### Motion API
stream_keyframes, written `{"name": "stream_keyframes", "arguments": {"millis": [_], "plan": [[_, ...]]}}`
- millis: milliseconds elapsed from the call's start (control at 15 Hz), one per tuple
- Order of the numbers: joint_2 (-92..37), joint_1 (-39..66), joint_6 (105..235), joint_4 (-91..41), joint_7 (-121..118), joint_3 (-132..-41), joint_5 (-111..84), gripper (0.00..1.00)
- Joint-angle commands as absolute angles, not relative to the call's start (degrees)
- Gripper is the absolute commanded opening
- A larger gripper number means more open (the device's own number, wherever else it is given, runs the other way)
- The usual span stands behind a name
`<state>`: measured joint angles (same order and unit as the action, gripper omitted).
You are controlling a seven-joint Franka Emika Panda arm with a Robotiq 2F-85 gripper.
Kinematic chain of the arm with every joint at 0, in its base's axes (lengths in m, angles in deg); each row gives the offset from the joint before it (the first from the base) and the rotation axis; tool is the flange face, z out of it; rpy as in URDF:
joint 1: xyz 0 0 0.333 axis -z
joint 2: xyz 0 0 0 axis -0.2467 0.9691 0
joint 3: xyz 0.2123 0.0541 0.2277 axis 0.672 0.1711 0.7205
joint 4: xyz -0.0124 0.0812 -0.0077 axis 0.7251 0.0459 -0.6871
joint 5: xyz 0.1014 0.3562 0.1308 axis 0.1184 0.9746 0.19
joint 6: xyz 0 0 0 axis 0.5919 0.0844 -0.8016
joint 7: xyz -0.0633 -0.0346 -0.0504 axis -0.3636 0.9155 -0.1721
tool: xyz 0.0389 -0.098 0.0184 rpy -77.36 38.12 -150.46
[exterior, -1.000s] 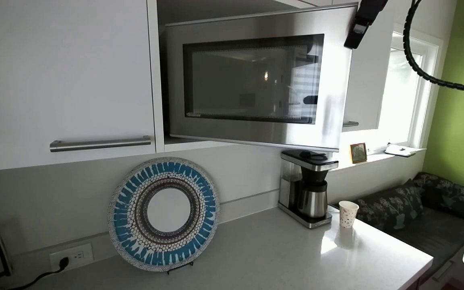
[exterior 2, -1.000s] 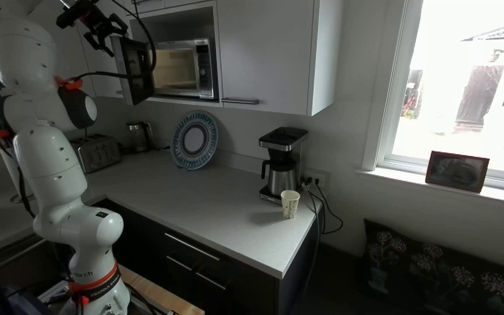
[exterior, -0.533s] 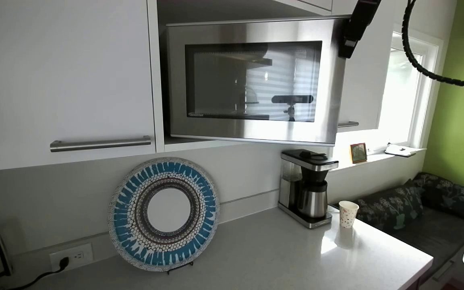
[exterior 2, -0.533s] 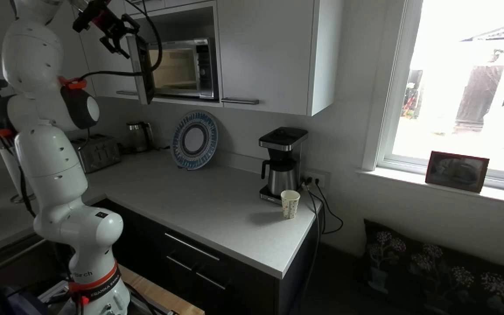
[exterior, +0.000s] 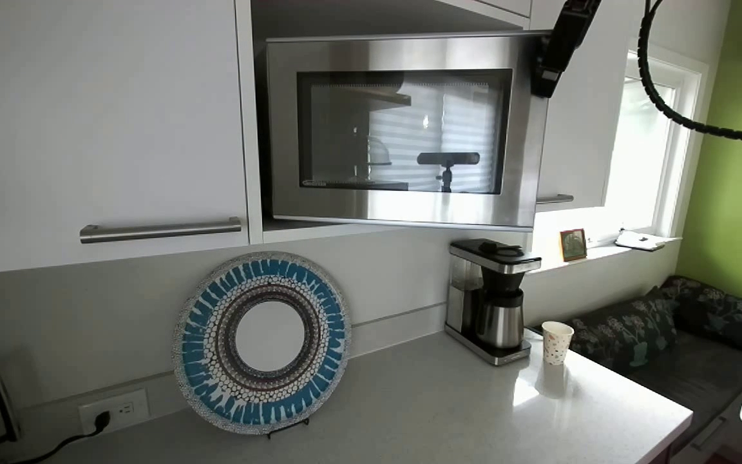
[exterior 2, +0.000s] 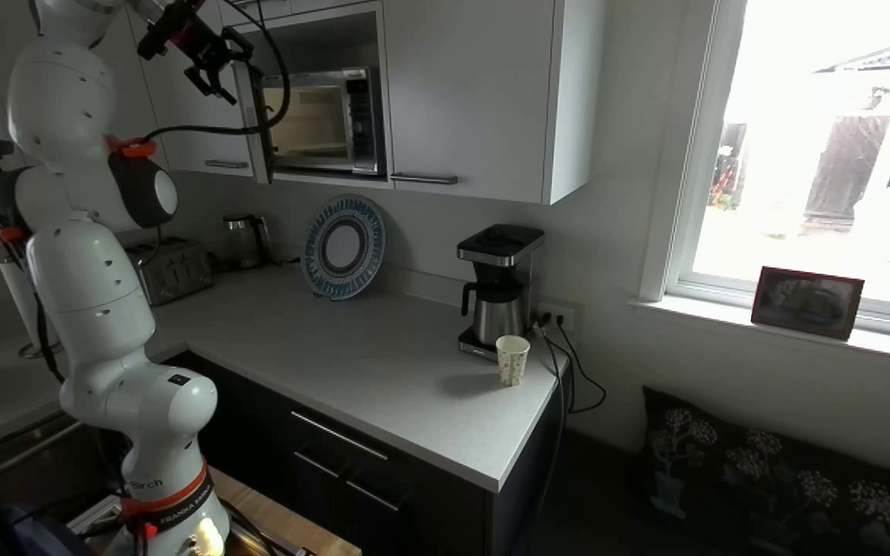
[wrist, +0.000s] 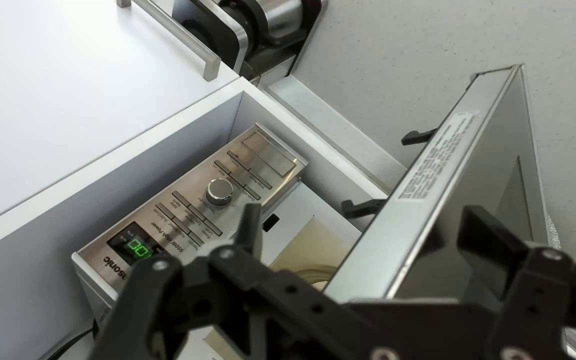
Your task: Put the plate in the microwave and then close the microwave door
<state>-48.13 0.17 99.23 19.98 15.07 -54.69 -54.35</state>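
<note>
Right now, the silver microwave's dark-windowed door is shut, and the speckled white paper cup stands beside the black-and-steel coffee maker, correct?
The microwave door isn't shut: the wrist view shows it standing open. The cup does stand beside the coffee maker.

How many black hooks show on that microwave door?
2, on the microwave door in the wrist view: one hook higher in the picture, another hook lower. More may be hidden.

Microwave (exterior 2: 329, 122) in cabinet niche (exterior 2: 321, 48) above counter (exterior 2: 368, 363)
</note>
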Motion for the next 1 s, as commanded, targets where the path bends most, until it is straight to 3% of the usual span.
{"name": "stream_keyframes", "arguments": {"millis": [0, 400, 933], "plan": [[-49.1, 0.8, 103.7, 16.8, 15.7, -55.2, -57.7, 1.0], [-50.4, 1.7, 122.9, 9.9, 14.7, -57.4, -60.1, 1.0], [-55.7, 2.4, 125.2, -0.6, 11.8, -58.2, -67.5, 1.0]]}}
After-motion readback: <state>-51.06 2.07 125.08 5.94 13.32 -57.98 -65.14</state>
